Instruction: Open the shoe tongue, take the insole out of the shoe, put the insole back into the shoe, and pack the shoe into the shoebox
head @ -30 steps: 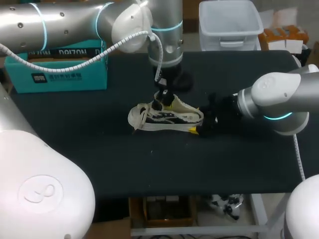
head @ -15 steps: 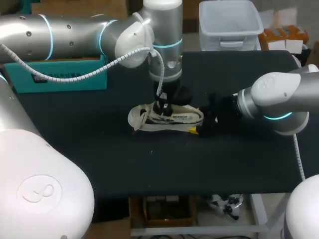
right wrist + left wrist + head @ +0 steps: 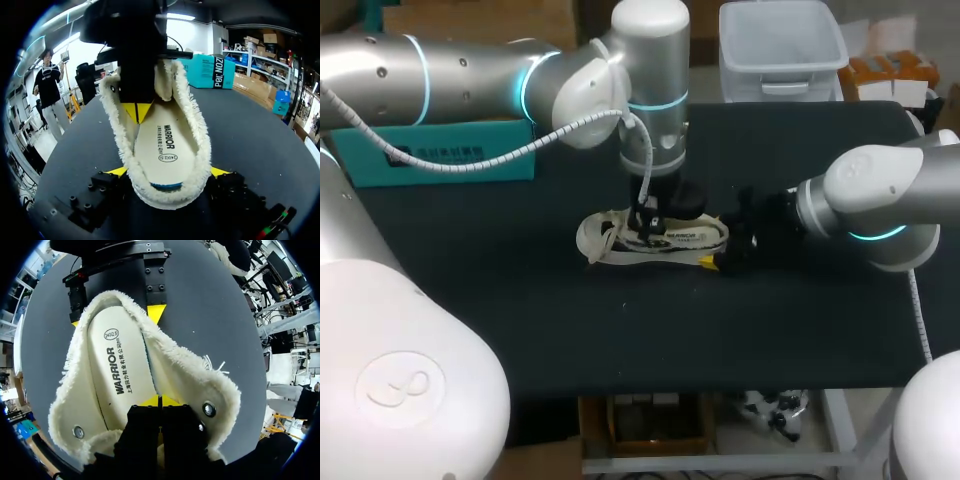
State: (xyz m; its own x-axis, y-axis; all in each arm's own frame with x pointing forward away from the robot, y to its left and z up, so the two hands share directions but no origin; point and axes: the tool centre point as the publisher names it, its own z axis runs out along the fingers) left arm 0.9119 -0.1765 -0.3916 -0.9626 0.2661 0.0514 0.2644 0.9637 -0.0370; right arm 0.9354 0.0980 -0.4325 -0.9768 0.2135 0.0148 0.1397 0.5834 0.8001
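Meanwhile, the right gripper [image 3: 168, 172] clamps the shoe [image 3: 655, 238] mid-table by its heel; the left gripper [image 3: 159, 401], tips pressed together, bears on the insole [image 3: 117, 370] inside, which could buckle against the fleece [image 3: 185, 375].

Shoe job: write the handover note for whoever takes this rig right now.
The left pincer is shut, tips down inside the shoe on the forward part of the insole; whether it pinches the insole is unclear.
The right pincer is shut on the shoe's heel, one finger each side.
The shoe lies spread open midway across the table, insole flat inside; the shoebox stands at its far left.
Done: shoe opened, insole in.
Left: pack the shoe into the shoebox.
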